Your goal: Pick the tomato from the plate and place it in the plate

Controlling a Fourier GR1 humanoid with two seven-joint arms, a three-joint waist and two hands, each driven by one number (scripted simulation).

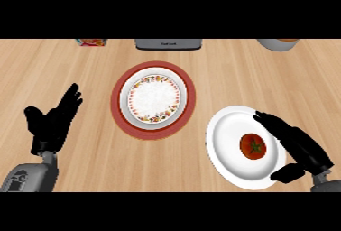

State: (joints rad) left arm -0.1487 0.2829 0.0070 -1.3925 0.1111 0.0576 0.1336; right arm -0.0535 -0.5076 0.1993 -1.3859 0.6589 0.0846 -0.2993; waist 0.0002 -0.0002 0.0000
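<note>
Currently, status as seen from the head view:
tomato [253, 146]: seated on the white plate [230, 131], right of centre of it, stem side up; not lifted.
white plate: placed at the right of the wooden counter [86, 63], plain, no pattern.
right hand [296, 144]: laid over the white plate's right rim, fingers straight and extended toward the upper left, just beside the tomato; thumb tucked low at the plate's lower right edge; nothing is gripped.
patterned plate [154, 98]: set mid-counter on a red round mat [124, 119], well apart from the tomato.
left hand [53, 119]: held at the left side, fingers straight and spread, pointing up; nothing is touched.
back edge: grey appliance [168, 43], a red-and-white packet [91, 42] and a grey bowl [278, 43] are partly cut off.
</note>
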